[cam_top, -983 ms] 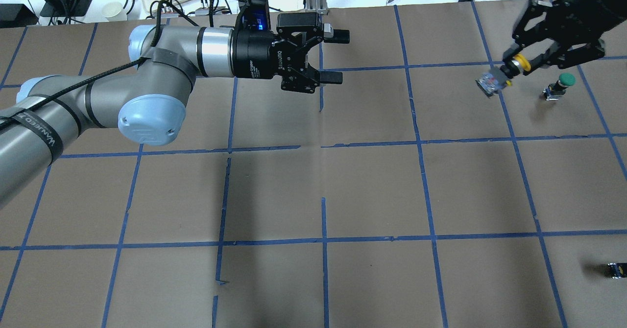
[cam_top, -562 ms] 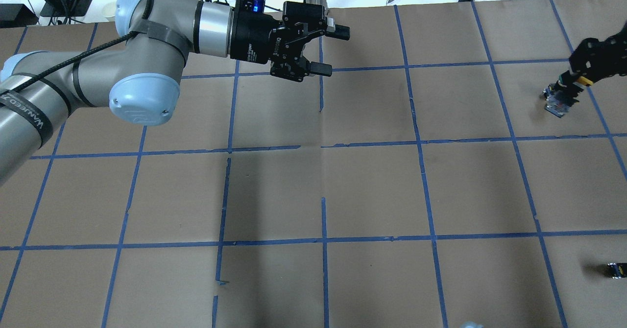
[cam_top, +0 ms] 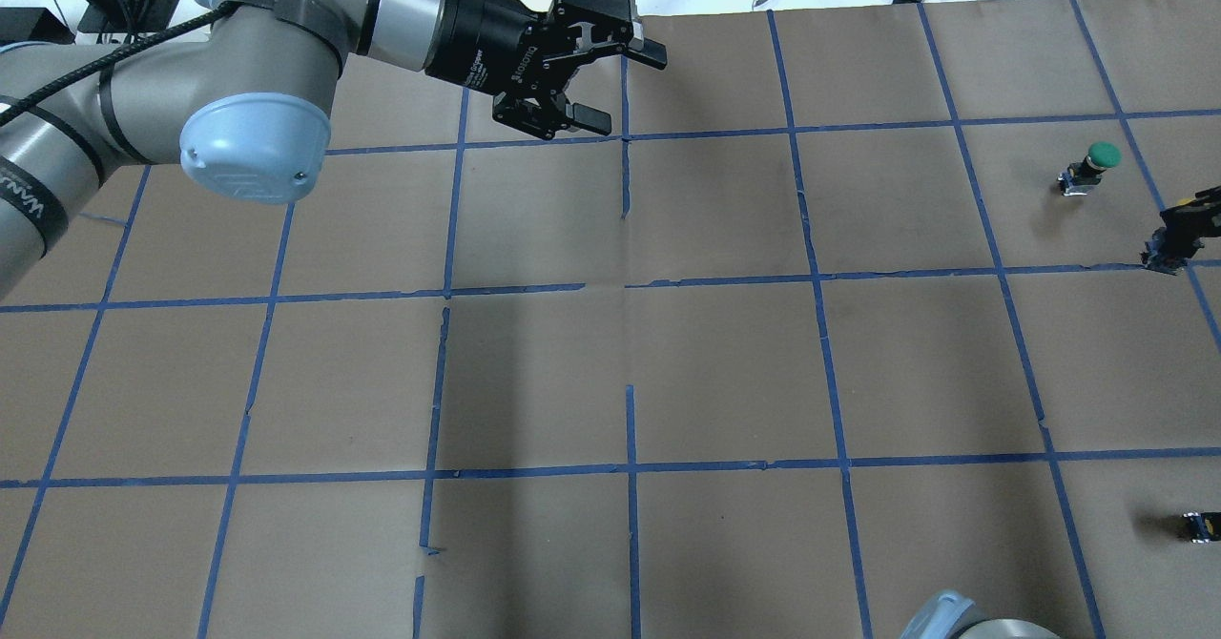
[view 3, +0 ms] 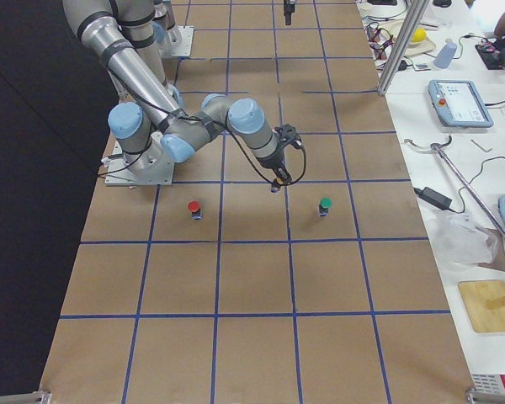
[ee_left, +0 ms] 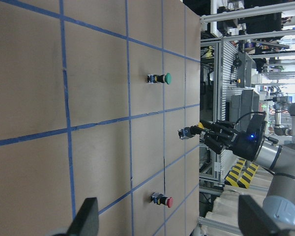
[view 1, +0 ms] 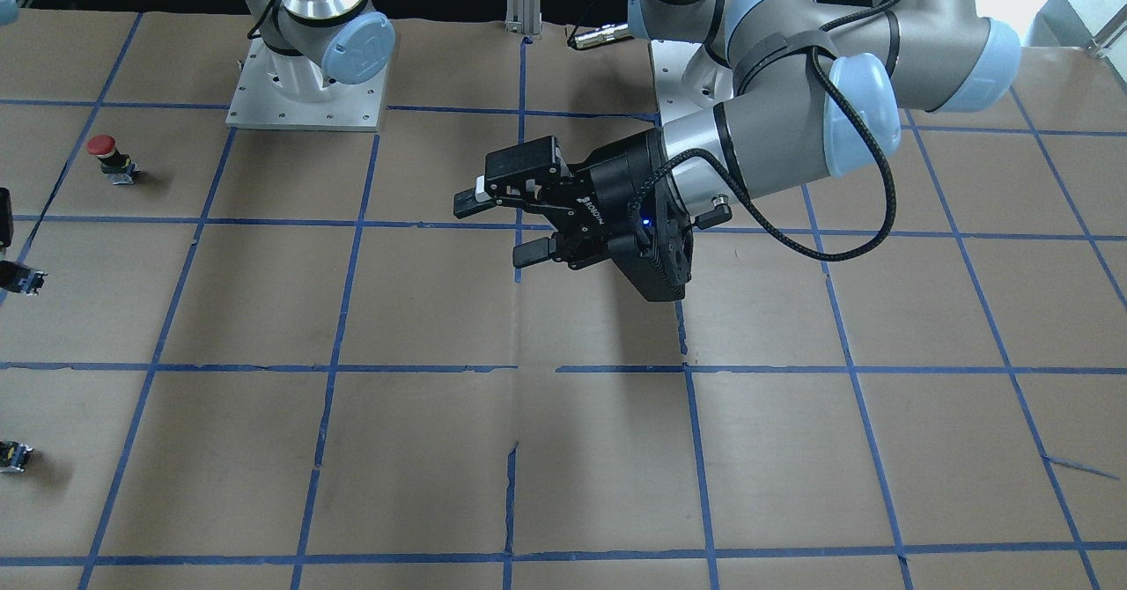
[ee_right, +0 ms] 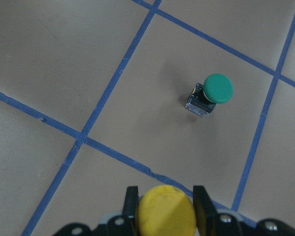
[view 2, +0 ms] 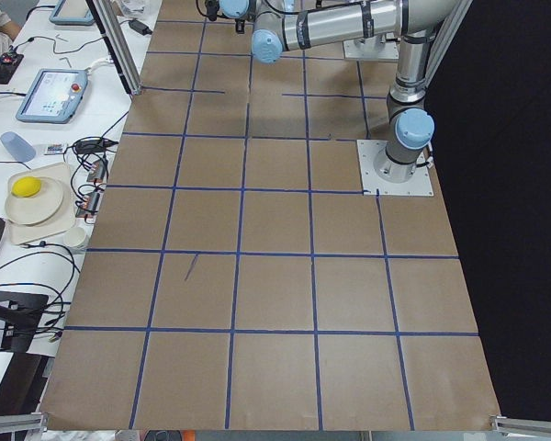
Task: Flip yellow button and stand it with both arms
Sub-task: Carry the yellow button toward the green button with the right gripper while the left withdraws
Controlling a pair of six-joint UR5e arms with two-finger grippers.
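- Jaws of the right gripper point(ee_right: 165, 200) are pinched on the yellow button point(ee_right: 166, 214) at the bottom centre of the right wrist view. One finger sits on each side of its round cap. The cap faces the camera and the base points down at the table point(ee_right: 59, 69).
- At the right edge of the overhead view this button hangs well above the table beside a blue tape line point(cam_top: 1068, 268). Its base does not yet touch the table.
- It is probably light and rigid, plastic with a metal collar. The smooth domed cap likely gives flat pads little to bite on, so the boxy base with its flat faces looks like the surer hold. Set down on that narrow base, it may tip easily under the wide cap.
- Beyond it, in the upper right of the wrist view, a green button point(ee_right: 217, 90) stands upright, well apart.
- In the right side view a red button point(view 3: 194, 208) stands left of the held one, with the green one to its right.
- Farthest off, at the upper centre of the overhead view, the left gripper point(cam_top: 625, 86) hovers with its jaws spread wide and nothing between them.
- White lettering on its black body appears to read ROBOTIQ. A black strap point(cam_top: 24, 205) at that view's left edge carries white letters that are cut off and unreadable.
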